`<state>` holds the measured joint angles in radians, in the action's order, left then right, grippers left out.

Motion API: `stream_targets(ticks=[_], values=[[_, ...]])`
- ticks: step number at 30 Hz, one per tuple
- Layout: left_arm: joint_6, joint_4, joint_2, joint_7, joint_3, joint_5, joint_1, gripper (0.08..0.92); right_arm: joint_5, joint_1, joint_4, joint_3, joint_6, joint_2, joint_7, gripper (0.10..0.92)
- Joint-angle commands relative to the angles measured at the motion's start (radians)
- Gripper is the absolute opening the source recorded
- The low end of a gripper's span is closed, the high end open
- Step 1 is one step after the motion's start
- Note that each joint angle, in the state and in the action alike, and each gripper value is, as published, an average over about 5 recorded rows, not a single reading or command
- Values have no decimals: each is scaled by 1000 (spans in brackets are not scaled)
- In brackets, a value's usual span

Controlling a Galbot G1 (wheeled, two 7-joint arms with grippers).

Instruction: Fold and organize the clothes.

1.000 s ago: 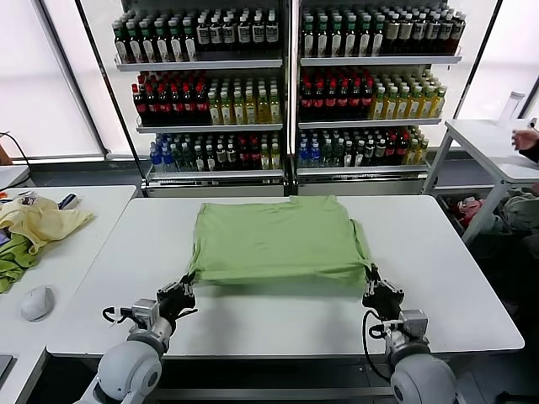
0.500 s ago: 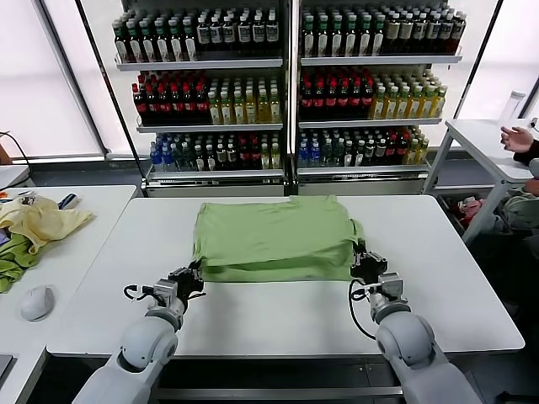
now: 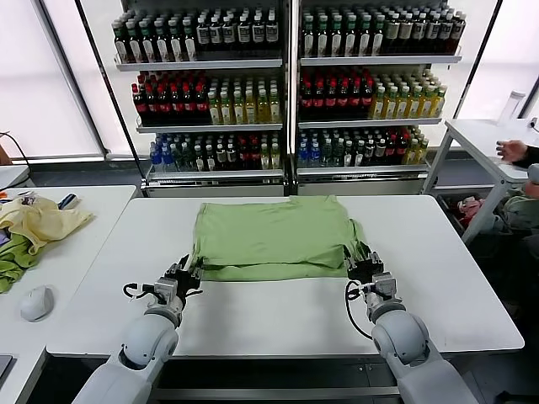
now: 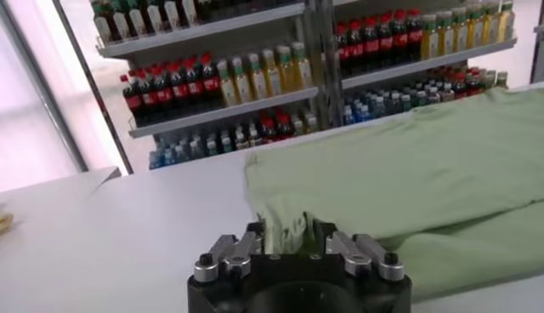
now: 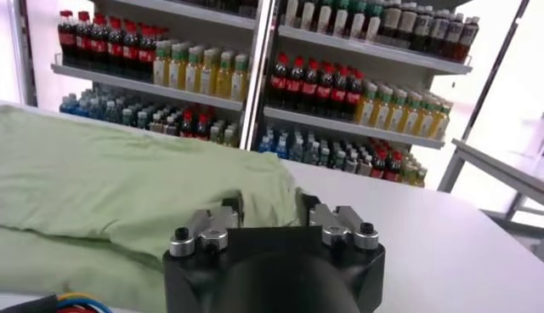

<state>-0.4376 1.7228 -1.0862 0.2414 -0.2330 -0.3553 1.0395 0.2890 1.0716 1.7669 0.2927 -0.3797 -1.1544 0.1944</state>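
The light green T-shirt (image 3: 274, 236) lies plain side up in the middle of the white table (image 3: 278, 324), its near edge doubled into a fold. At the fold's near left corner sits my left gripper (image 3: 187, 273), open. In the left wrist view the T-shirt (image 4: 408, 170) has a bunched corner lying loose between the spread fingers of the left gripper (image 4: 289, 234). My right gripper (image 3: 360, 263) is at the near right corner, also open. In the right wrist view the T-shirt (image 5: 127, 170) runs between the jaws of the right gripper (image 5: 268, 208), which stand apart.
A side table at the left holds a pale yellow garment (image 3: 42, 220), a darker green cloth (image 3: 13, 261) and a mouse (image 3: 36, 301). Bottle shelves (image 3: 286, 84) stand behind the table. At the right is another white table (image 3: 497, 143) with a person's hand (image 3: 511, 150) over it.
Both grippers carried the shirt's near edge away from me, laying it down as a fold. Both then opened and let go of the corners.
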Motion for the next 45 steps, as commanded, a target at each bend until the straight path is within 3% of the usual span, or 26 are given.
stream_targets(ticks=[1,4,9,13,25,34,39,45], values=[[-24,-10,11,-1,-9,-22,17,582,36,65,13,47,-31,-4,18,745],[-36,-28,6,-2,-2,-41,-2,669,72,66,-2,56,-61,-4,34,804],[-52,-45,1,-5,10,-65,-25,795,140,37,-42,45,-89,-7,45,822],[-52,-54,0,-10,16,-73,-32,795,183,-6,-72,22,-80,-11,42,798],[-64,-70,-10,-22,22,-92,-34,462,219,-81,-126,-21,-54,-7,12,474],[-65,-45,-16,-37,14,-115,-7,202,234,-13,-66,-8,-40,12,2,197],[-62,24,-8,-35,-5,-121,50,108,228,83,28,32,-35,32,0,143],[-65,179,11,-27,-44,-100,174,106,192,243,201,102,-31,49,-4,141]])
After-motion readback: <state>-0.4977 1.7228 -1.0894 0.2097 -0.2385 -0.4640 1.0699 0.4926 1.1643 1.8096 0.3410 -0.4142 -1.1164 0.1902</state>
